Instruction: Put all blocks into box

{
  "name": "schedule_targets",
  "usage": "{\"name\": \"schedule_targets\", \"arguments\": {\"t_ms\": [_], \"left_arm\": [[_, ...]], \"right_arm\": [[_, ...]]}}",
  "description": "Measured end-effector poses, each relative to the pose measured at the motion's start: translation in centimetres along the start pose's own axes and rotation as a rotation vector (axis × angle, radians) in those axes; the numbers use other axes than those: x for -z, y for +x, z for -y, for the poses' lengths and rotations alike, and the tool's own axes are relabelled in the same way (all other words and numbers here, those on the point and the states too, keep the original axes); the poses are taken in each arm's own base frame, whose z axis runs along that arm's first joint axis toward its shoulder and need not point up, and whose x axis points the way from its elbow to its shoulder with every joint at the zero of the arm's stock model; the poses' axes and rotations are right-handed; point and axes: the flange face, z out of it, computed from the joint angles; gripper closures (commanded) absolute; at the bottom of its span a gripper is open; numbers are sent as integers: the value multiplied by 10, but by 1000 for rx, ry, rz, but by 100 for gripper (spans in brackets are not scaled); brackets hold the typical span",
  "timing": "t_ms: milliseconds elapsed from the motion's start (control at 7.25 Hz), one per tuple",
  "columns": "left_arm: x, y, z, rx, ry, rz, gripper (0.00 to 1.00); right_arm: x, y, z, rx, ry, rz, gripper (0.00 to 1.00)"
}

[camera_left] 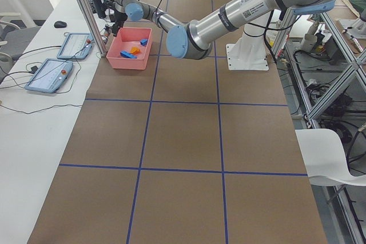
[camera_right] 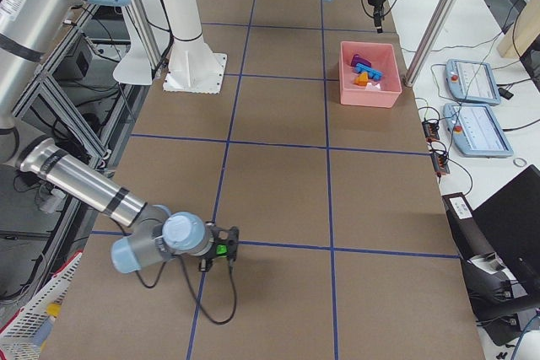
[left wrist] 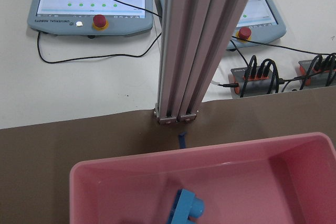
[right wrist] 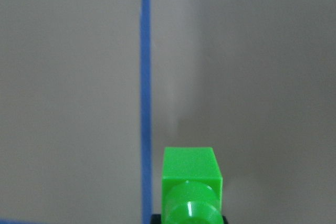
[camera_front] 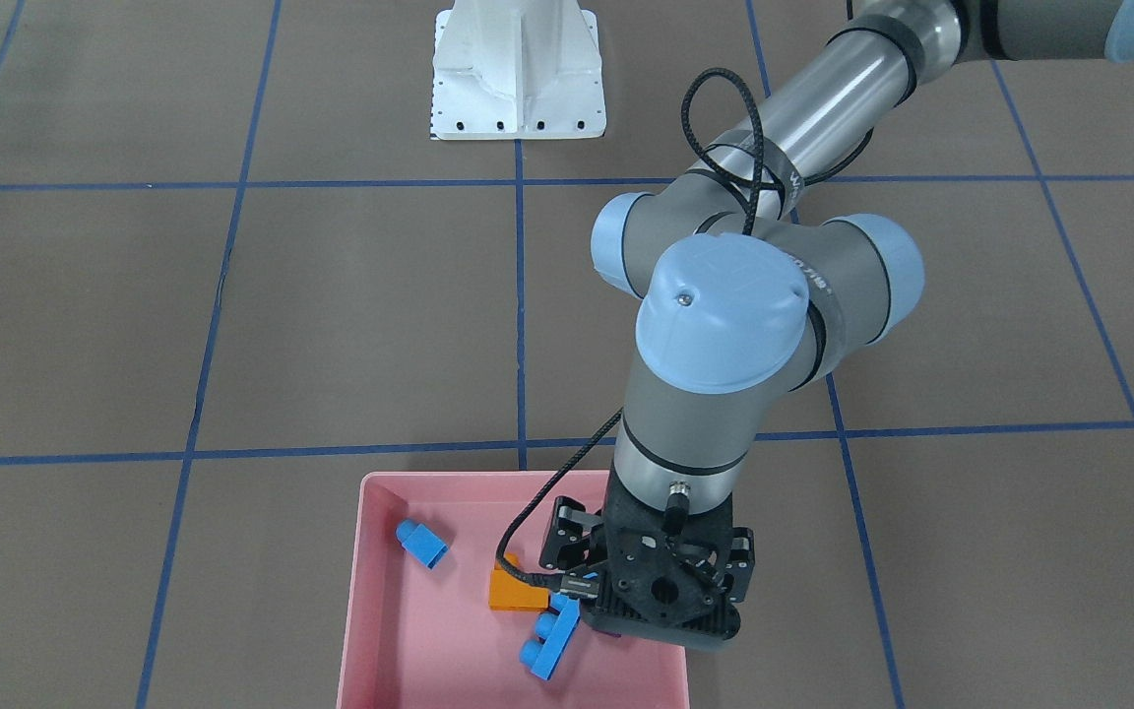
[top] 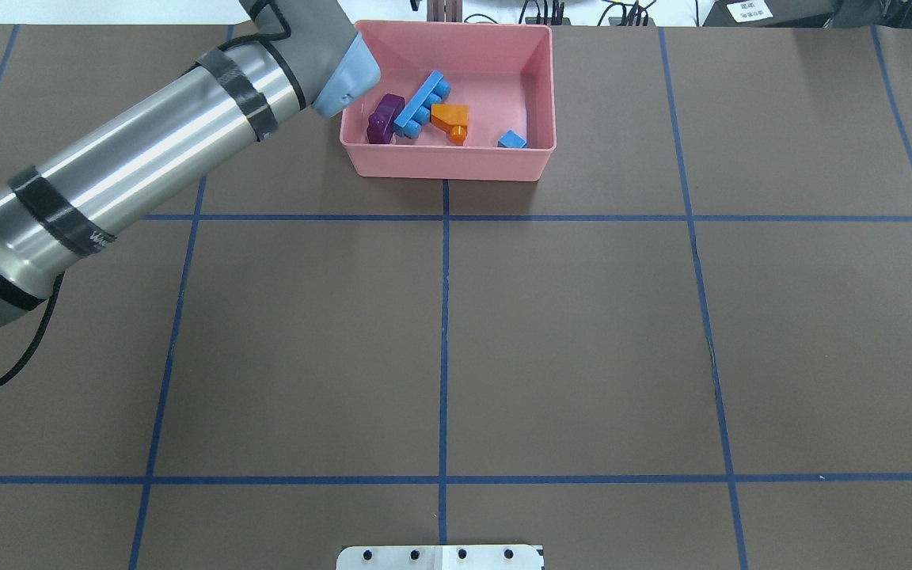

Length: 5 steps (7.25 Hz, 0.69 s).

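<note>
Nearest the right wrist lens, the green cube (right wrist: pixel 189 182) sits at the frame's lower edge, stud towards the lens, just beside a blue line on the desk (top: pixel 583 332). It lies at the right gripper (camera_right: pixel 224 247), and those jaws are clamped on it. The box (top: pixel 440 162) stands well apart and holds the purple block (top: pixel 385 119), long blue block (top: pixel 420 104), orange block (top: pixel 450 120) and blue cube (top: pixel 512 140). The left gripper (camera_front: pixel 661 591) hangs above the box with its links splayed, so its jaws are judged apart and empty. A square grip on the green cube's flat sides should be confirmed while it is carried. The left arm should be cleared from the box first, and the cube released low over bare floor.
</note>
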Motion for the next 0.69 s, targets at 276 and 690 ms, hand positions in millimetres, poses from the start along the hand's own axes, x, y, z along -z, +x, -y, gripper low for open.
{"name": "schedule_targets", "arguments": {"t_ms": [276, 690], "left_arm": [[2, -102, -39, -66, -66, -14, 1], [6, -270, -112, -141, -146, -16, 1]], "right_arm": [[7, -111, 175, -24, 2, 9, 100], [37, -381, 365, -27, -57, -97, 100]]}}
